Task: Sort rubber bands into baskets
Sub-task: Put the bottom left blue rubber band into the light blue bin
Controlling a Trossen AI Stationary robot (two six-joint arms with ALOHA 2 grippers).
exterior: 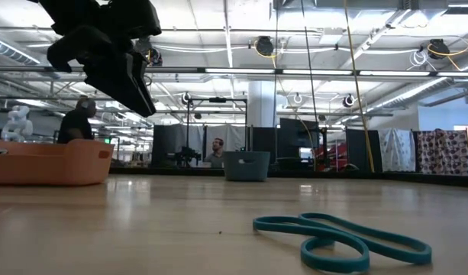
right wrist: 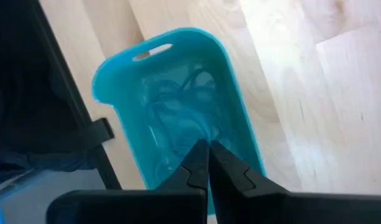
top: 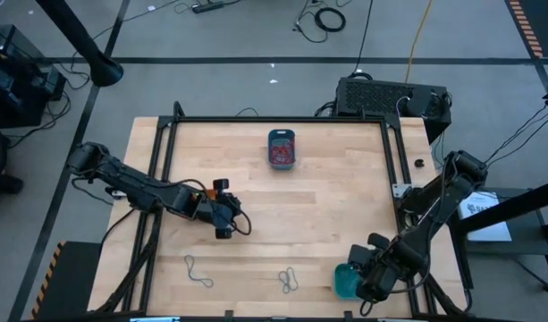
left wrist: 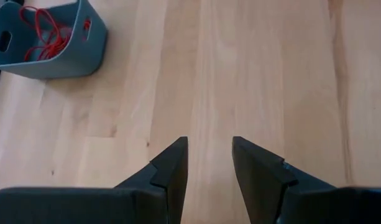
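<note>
A dark teal-blue basket [top: 282,136] [left wrist: 84,43] holding red rubber bands [left wrist: 44,31] stands at the table's far middle. My left gripper [top: 227,222] [left wrist: 209,142] hangs open over bare wood at the left, with nothing between its fingers. My right gripper [top: 361,284] [right wrist: 208,144] is shut and points down over the turquoise basket [top: 343,279] [right wrist: 178,43] at the near right edge; that basket has thin bands lying in it. Two loose rubber bands [top: 198,271] [top: 289,280] lie flat near the front edge, and one teal band [exterior: 340,237] fills the low view's foreground. An orange basket [exterior: 46,164] shows at that view's left. My right gripper is shut above the turquoise basket's inside. Whether a band is pinched between its tips I cannot tell, since nothing shows plainly there against the bands in the basket.
Black frame rails [top: 166,143] run along the table's left, far and right sides. A black box [top: 390,97] sits beyond the far right corner. Bare wood [top: 327,215] lies across the table's middle. People [exterior: 75,122] show in the room beyond.
</note>
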